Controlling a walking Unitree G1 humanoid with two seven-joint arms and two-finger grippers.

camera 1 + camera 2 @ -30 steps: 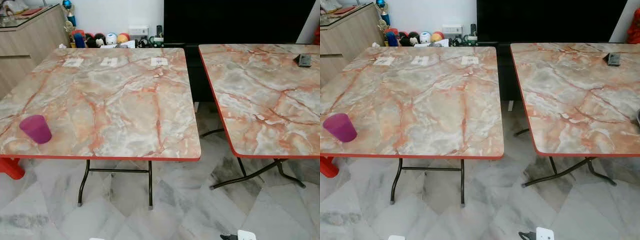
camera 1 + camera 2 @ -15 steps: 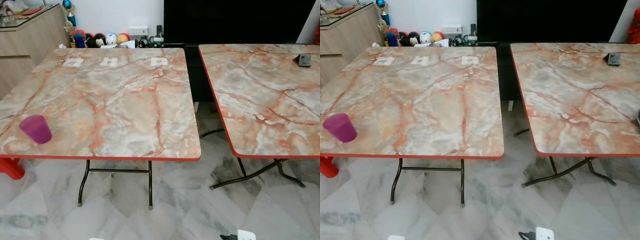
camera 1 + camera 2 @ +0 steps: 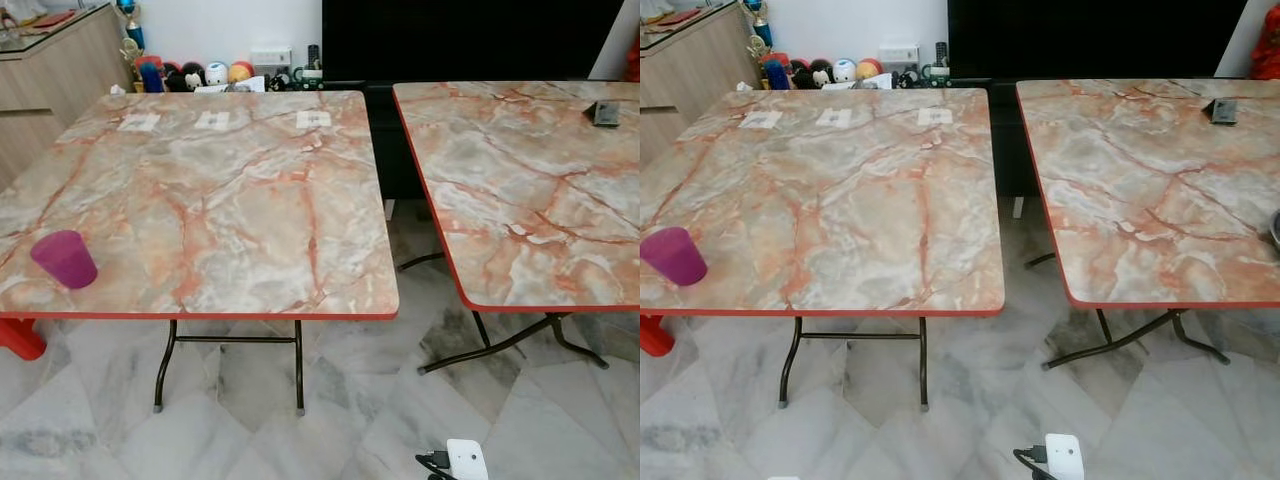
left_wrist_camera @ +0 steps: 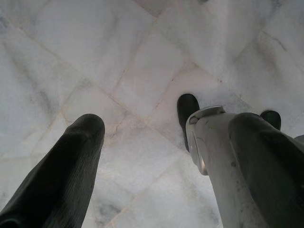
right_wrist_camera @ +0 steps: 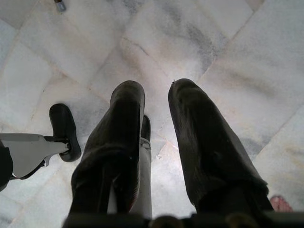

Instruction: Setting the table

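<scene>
A purple cup [image 3: 64, 259] stands upright near the front left corner of the left marble-patterned table [image 3: 240, 210]. Three small white cards [image 3: 213, 120] lie along that table's far edge. A second table [image 3: 530, 200] of the same kind stands to the right, with a small dark object [image 3: 604, 113] near its far right corner. Both arms hang low over the floor. In the left wrist view my left gripper [image 4: 166, 121] is open wide and holds nothing. In the right wrist view my right gripper [image 5: 156, 92] is open by a narrow gap and holds nothing.
A gap of marble floor [image 3: 420, 250] separates the tables, which stand on thin black folding legs [image 3: 298, 365]. A red stool [image 3: 18, 338] sits under the left table's corner. A wooden cabinet [image 3: 60, 70] stands at far left, with toys [image 3: 200, 75] along the back wall. A grey rim [image 3: 1276, 230] shows at the right table's edge.
The whole picture has shifted slightly, so the camera moved. A white part with a cable at the bottom edge shows more. The cup and tables stay put.
</scene>
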